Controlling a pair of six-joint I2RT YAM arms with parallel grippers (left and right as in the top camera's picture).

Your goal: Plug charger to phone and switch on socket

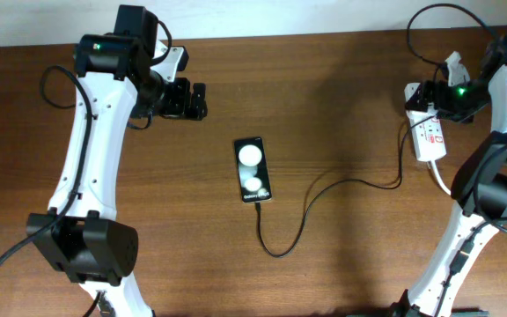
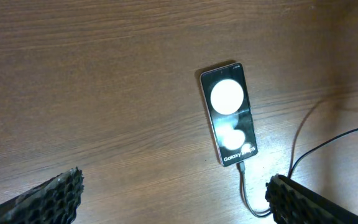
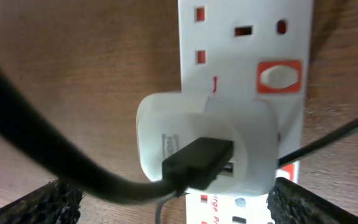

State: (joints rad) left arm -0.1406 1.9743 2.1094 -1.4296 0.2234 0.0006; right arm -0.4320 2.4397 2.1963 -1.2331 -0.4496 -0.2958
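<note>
The phone [image 1: 253, 170] lies flat mid-table with its screen lit, and also shows in the left wrist view [image 2: 229, 114]. The charger's thin black cable [image 1: 299, 225] loops from the phone's near end, where its plug tip [image 2: 242, 167] sits in the port, to the white adapter [image 3: 207, 146] plugged into the socket [image 1: 430, 139]. The socket's red switch [image 3: 279, 76] is beside the adapter. My right gripper [image 1: 421, 99] hovers open over the adapter, a finger on each side [image 3: 176, 199]. My left gripper [image 1: 192, 99] is open and empty, up-left of the phone [image 2: 173, 193].
The socket's thick white cord [image 1: 444, 180] runs off toward the right arm's base [image 1: 491, 194]. The charger's black cable [image 3: 48, 155] crosses the right wrist view. The left arm's base [image 1: 86, 246] stands at the front left. The tabletop is brown wood.
</note>
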